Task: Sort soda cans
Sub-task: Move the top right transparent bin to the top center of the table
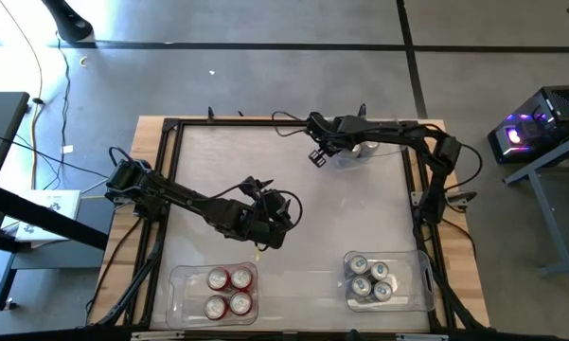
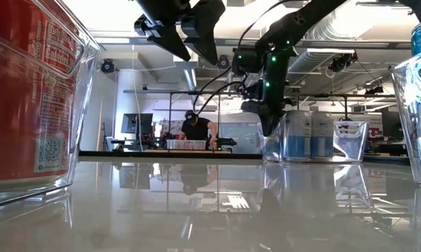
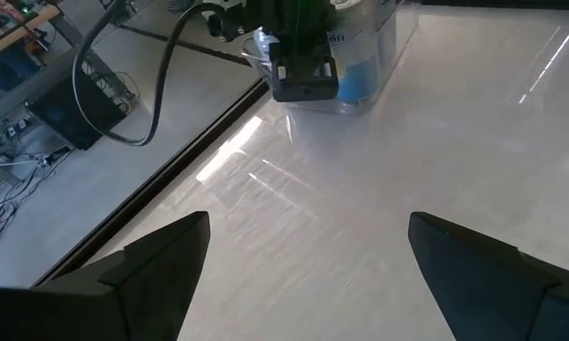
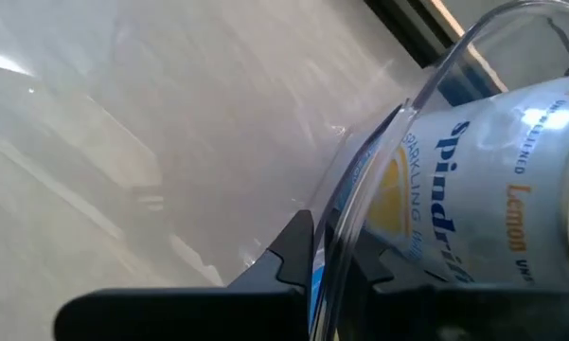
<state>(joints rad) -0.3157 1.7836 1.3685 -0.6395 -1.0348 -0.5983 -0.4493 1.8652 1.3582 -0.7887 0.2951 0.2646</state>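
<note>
The pale surface (image 1: 293,199) is spanned by both arms. Near its front edge, a clear bin (image 1: 175,298) with four red cans (image 1: 229,292) is seen behind the left pincer (image 1: 270,227), whose fingers (image 3: 151,260) are spread wide and empty. A second bin (image 1: 421,284) with four silver-grey cans (image 1: 370,279) lies well apart from it. At a far bin (image 2: 357,136) of blue cans (image 2: 295,136), the right pincer (image 4: 336,256) is held at the rim; its fingers are shut. A lemon-labelled can (image 4: 497,199) is seen just beside it.
</note>
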